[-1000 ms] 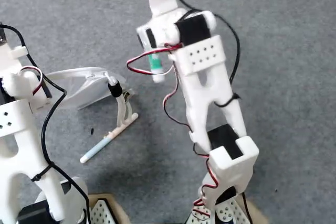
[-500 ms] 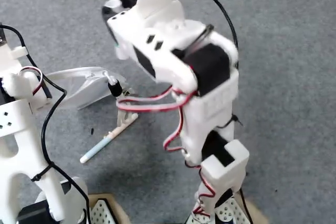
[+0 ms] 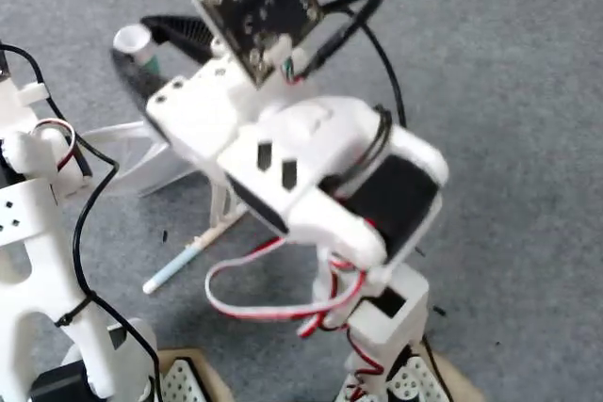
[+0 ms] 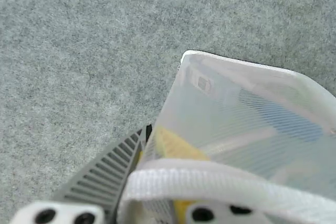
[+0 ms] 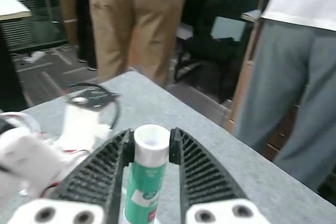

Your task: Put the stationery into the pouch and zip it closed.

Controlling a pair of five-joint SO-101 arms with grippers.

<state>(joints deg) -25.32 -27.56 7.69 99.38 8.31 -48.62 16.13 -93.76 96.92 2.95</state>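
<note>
The right gripper (image 5: 150, 139) is clenched on a green-and-white cylindrical glue stick (image 5: 147, 174), raised above the grey felt table (image 3: 509, 91). The left gripper (image 4: 149, 153) pinches the translucent white mesh pouch (image 4: 247, 119) by its rim. 1 slim white-and-blue pen (image 3: 179, 263) lies just beside the pouch. The step looks like carrying the glue stick over. Next, it needs lowering into the pouch mouth.

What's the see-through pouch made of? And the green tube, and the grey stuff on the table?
The pouch looks like thin, slightly shiny plastic: shapes show through it, and a woven white band runs along its edge. The tube seems to be smooth hard plastic with a white cap and a green label. The table cover looks like fuzzy, matte felt or carpet.
</note>
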